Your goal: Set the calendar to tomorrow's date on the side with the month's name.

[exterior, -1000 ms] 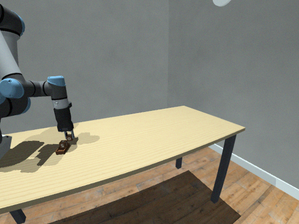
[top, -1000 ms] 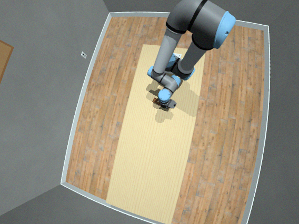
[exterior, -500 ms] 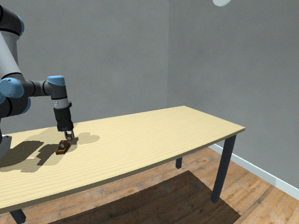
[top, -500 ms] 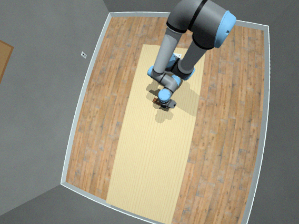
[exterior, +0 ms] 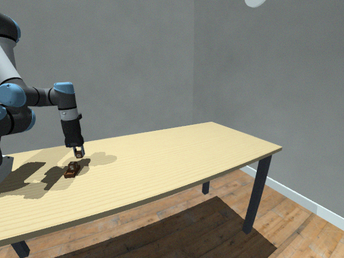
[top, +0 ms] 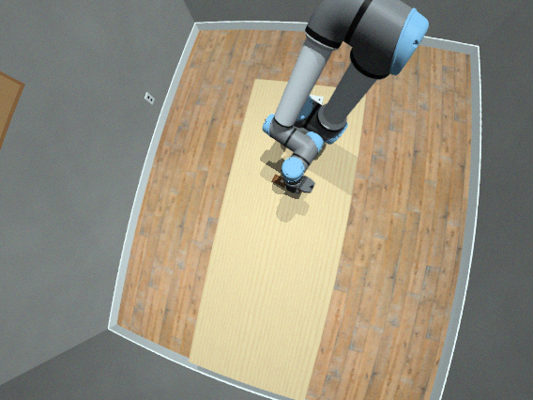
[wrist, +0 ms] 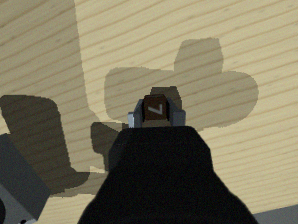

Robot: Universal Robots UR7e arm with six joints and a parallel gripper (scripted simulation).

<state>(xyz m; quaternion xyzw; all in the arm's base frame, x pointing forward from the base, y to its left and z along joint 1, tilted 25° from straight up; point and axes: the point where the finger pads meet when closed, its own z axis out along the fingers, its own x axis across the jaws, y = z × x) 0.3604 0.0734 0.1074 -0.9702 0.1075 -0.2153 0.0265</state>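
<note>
A brown number cube (exterior: 79, 154) (wrist: 155, 108) is held in the air above the worktop (top: 269, 282) (exterior: 157, 157) (wrist: 250, 30), apart from the brown calendar tray (top: 277, 179) (exterior: 70, 174). The exterior view shows what looks like a 0 on its side; the wrist view shows a light, 7-like figure lying sideways on another face. The end effector (top: 292, 189) (exterior: 79, 151) (wrist: 154, 105) has its two fingers part-way open, closed against opposite sides of this cube, which sits at the fingertips.

A second cube (exterior: 72, 165) is in the tray, with a 5-like figure on one side; whether it sits flat cannot be told. The tray rests on the worktop, lower than the end effector in the exterior view.

The arm (top: 302, 84) (exterior: 8, 65) reaches out over the worktop, its forearm sloping down to the wrist, and the end effector points downward with a slight tilt.

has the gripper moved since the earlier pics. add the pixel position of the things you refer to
Yes, the gripper (top: 293, 189) (exterior: 79, 154) (wrist: 154, 105) has moved up, judged against the table (top: 272, 282) (exterior: 181, 157) (wrist: 260, 30) in the exterior view.
</note>
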